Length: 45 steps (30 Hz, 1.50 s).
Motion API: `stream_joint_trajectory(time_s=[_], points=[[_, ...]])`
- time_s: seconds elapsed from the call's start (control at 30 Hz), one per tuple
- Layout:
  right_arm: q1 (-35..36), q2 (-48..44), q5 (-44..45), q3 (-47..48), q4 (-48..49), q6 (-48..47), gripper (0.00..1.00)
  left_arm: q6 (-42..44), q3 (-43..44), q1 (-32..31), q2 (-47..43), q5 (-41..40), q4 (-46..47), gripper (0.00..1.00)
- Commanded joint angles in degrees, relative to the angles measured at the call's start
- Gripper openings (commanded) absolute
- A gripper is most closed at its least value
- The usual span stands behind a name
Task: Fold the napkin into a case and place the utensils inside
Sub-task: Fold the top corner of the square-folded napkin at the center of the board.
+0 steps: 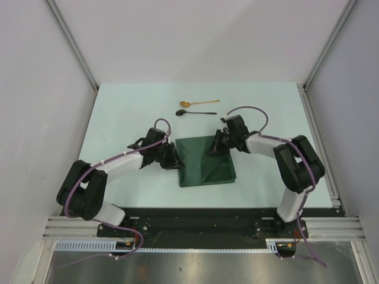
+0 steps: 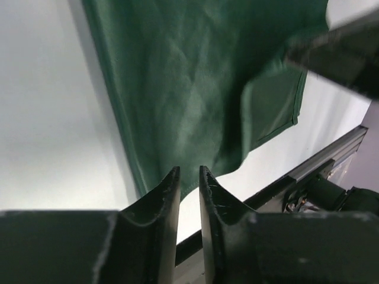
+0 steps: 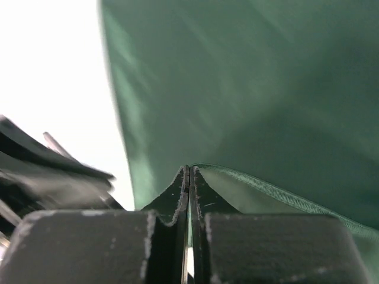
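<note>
Right gripper (image 3: pixel 189 170): nearest item in its wrist view. The fingers are pressed flat together with no gap. A thin strip of green shows in the seam, and the hemmed edge of the napkin (image 1: pixel 206 161) runs off from the tips toward 3 o'clock. Clenched on the napkin. In the top view it sits over the cloth's middle, right of centre, where the fabric rises off the table (image 1: pixel 130 118).

Left gripper (image 2: pixel 189 170): fingers nearly parallel, with a narrow slot between them and pale table visible through it. Nothing shows inside the slot. The tips end at the napkin's edge; whether they touch it cannot be told. Released, holding nothing. In the top view it stands at the cloth's 9 o'clock edge.

Napkin: dark green cloth, one item, near the table's middle between the two grippers. The outline is roughly rectangular, with long sides running 9 to 3 o'clock. The 6 o'clock edge lies flat and the top layer's 5 o'clock corner is lifted. The left wrist view shows a hemmed corner flap beside the right gripper, which appears there as a dark blur.

Gold spoon (image 1: pixel 198 103): on the table at 12 o'clock of the napkin, apart from it. The bowl points toward 9 o'clock and the handle toward 3 o'clock.

Black spoon (image 1: pixel 195 112): just beside the gold spoon on its 6 o'clock side, between it and the napkin, lying the same way. It does not touch the cloth.

Both spoons lie outside the napkin, well apart from either gripper.
</note>
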Motion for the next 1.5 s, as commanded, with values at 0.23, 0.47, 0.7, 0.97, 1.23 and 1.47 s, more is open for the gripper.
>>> stream_joint_trajectory(time_s=[0.23, 0.47, 0.7, 0.97, 1.23, 1.47], points=[[4.5, 17.4, -7.8, 20.7, 6.6, 1.3, 0.00, -0.7, -5.7, -1.9, -1.5, -2.0, 2.9, 0.20], [5.8, 22.6, -9.5, 26.9, 6.9, 1.9, 0.00, -1.4, -8.2, -1.9, -1.6, -2.9, 3.9, 0.18], [5.6, 25.3, -10.0, 29.6, 8.1, 3.0, 0.00, -1.4, -9.1, -2.2, -2.6, -3.1, 4.0, 0.18], [5.0, 27.0, -10.6, 31.6, 9.2, 4.2, 0.00, -2.4, -10.0, -2.9, -2.5, -2.8, 4.9, 0.18], [4.4, 29.6, -11.9, 33.9, 10.9, 5.7, 0.00, -2.8, -10.8, -3.5, -2.7, -2.8, 5.4, 0.18], [3.9, 31.6, -12.0, 36.1, 10.9, 6.5, 0.00, -2.9, -10.9, -3.8, -3.1, -2.8, 5.1, 0.18]])
